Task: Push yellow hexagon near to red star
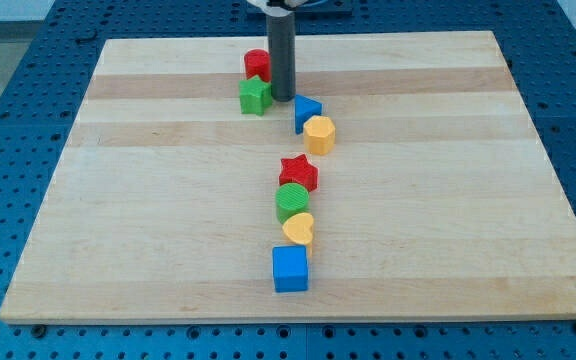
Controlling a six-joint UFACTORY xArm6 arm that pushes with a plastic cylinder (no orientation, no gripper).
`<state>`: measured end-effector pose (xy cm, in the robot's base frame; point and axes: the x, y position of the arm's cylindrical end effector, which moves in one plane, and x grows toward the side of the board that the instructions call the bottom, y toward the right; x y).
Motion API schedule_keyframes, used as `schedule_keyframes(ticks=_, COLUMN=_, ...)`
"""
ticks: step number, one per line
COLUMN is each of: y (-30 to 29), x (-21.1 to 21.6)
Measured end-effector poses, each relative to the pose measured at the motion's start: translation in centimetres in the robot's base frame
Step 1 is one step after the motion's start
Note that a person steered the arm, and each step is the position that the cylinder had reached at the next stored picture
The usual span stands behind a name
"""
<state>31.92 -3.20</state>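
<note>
While my tip (282, 97) rests near the bench's (468, 200) top, just right of the green star (255, 96) and below the red cylinder (257, 64), the yellow hexagon (319, 133) lies down and to the view's right of it, touching the blue triangle (306, 111). The red star (299, 172) sits just below-left of the hexagon, so the push should run downward and slightly left. No gripper exists; only a rod.

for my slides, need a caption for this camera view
My tip beside the green star, yellow hexagon just above the red star.
</note>
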Motion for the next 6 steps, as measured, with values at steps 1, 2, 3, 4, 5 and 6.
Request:
schedule_keyframes(ticks=1, y=-1.1, x=0.1)
schedule_keyframes(ticks=2, y=-1.0, x=3.0)
schedule_keyframes(ticks=3, y=-0.8, x=6.9)
schedule_keyframes(ticks=4, y=0.6, x=8.1)
schedule_keyframes(ticks=5, y=0.7, x=6.8)
schedule_keyframes(ticks=6, y=0.6, x=4.4)
